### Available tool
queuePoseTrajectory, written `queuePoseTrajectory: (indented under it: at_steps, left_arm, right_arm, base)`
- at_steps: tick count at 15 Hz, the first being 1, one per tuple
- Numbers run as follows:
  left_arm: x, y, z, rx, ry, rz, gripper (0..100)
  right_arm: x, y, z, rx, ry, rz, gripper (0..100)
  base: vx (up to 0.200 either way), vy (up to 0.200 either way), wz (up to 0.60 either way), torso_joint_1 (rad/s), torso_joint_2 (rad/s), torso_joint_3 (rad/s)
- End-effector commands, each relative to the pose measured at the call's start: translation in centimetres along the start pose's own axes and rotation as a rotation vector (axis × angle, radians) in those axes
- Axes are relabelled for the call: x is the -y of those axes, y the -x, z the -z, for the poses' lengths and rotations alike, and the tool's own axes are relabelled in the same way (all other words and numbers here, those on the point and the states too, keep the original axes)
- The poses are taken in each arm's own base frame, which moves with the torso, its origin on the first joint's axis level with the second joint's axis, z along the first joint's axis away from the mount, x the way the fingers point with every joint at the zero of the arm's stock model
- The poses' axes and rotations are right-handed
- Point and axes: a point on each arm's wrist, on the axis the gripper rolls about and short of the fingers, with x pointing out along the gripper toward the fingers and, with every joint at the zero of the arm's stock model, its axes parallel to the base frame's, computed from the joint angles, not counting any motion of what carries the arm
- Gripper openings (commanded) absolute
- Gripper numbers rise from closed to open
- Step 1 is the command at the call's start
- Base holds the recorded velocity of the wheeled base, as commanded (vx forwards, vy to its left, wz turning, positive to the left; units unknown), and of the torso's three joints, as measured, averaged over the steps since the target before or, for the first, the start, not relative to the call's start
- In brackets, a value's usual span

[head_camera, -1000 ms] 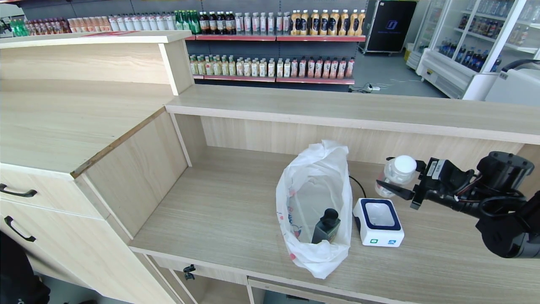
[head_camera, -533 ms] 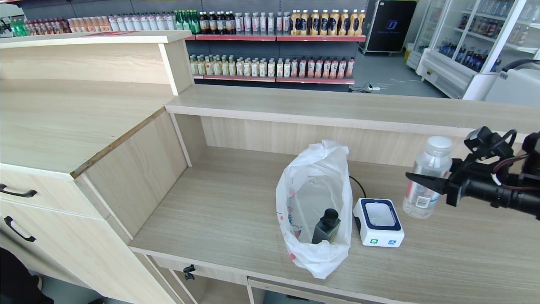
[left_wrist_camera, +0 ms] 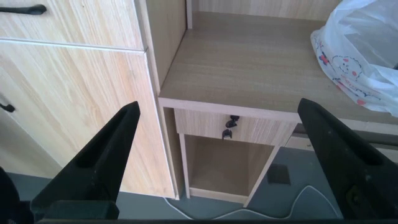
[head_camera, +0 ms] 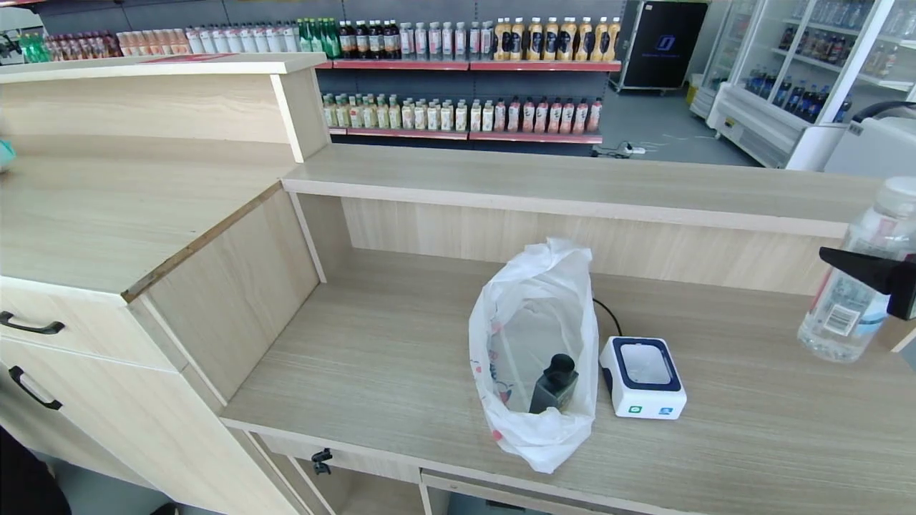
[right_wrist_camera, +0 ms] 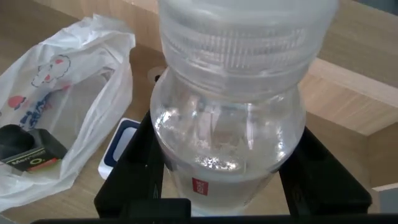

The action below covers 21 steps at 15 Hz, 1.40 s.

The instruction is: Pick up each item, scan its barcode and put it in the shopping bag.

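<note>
A clear water bottle point(head_camera: 841, 322) with a white cap hangs upright above the counter's right end, my right gripper point(head_camera: 859, 275) shut on its middle. The right wrist view has the bottle point(right_wrist_camera: 230, 118) close up between the black fingers point(right_wrist_camera: 140, 165). A white shopping bag point(head_camera: 533, 343) stands open mid-counter with a dark bottle point(head_camera: 554, 384) inside. Just right of the bag sits the white scanner point(head_camera: 642, 377). My left gripper point(left_wrist_camera: 217, 155) is open, high in front of the counter's front edge, with nothing between its fingers.
The wooden counter point(head_camera: 401, 357) has a raised ledge point(head_camera: 572, 182) behind it and a taller cabinet point(head_camera: 107, 236) to the left. A small drawer with a key point(left_wrist_camera: 230, 121) sits under the counter's front edge. A black cable point(head_camera: 608, 311) runs behind the scanner.
My right gripper has carried the water bottle right and upward, away from the scanner to the view's right edge. The bottle turned from tilted to upright.
</note>
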Motion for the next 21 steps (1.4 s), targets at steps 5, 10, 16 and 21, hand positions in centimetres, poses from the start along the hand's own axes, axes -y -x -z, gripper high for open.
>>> queuePoseTrajectory:
  at_steps: [5,10,16,21]
  left_arm:
    - [0.0,0.0,0.0,-0.001,0.000,0.000,100]
    - [0.0,0.0,0.0,-0.001,0.000,0.000,100]
    - [0.0,0.0,0.0,-0.001,0.000,0.000,100]
    - [0.0,0.0,0.0,-0.001,0.000,0.000,100]
  right_arm:
    - [-0.6,-1.3,0.0,0.011,-0.100,-0.016,0]
    - [-0.9,-7.6,5.0,-0.121,-0.164,-0.101,0]
    - [-3.1,-11.3,6.7,-0.047,-0.149,-0.317,0]
    - [-3.8,-13.5,8.3,-0.021,-0.136,-0.334,0]
  base:
    - [0.000,0.000,0.36,0.000,0.00,0.002]
    - [0.000,0.000,0.00,0.000,0.00,0.000]
    - [0.000,0.000,0.00,0.000,0.00,0.000]
    - [0.000,0.000,0.00,0.000,0.00,0.000]
